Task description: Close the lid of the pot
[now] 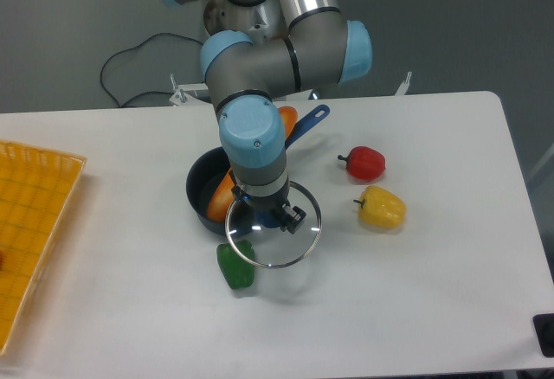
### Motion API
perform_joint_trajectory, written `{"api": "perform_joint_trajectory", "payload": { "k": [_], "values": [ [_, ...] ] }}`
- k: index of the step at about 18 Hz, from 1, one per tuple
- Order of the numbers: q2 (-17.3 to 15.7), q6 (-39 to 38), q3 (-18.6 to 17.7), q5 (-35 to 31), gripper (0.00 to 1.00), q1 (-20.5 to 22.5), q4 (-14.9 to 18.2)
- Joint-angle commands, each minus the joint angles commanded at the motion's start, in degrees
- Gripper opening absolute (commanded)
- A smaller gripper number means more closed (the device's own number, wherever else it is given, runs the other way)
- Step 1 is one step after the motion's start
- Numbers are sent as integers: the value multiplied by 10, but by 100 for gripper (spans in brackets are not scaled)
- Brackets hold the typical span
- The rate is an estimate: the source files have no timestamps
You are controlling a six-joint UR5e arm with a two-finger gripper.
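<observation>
The gripper [270,215] grasps the lid [299,239] by its knob, at 5 o'clock from the pot [201,182].

The pot [204,187] is a small round dark saucepan standing upright near the middle of the table, its long blue handle [309,123] pointing to the far right; it is uncovered, with something orange inside. The lid [294,239], a clear glass disc with a thin metal rim, is held up in the gripper just near-right of the pot, above the table, roughly level
</observation>
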State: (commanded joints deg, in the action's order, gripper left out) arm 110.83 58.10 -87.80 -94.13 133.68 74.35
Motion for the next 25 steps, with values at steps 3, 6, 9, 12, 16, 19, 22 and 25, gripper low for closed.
{"api": "perform_joint_trajectory", "payload": {
  "k": [3,6,9,12,16,19,22,25],
  "values": [
    [-1,1,0,-7,38,0,12],
    [-1,3,2,-41,38,-2,33],
    [-4,3,3,-47,38,-5,53],
    [-8,4,3,-73,38,-15,66],
    [-9,3,4,-77,38,-33,82],
    [-11,0,4,-77,38,-51,85],
    [-16,0,2,-77,38,-64,90],
    [-18,3,1,-78,38,-67,107]
  ]
}}
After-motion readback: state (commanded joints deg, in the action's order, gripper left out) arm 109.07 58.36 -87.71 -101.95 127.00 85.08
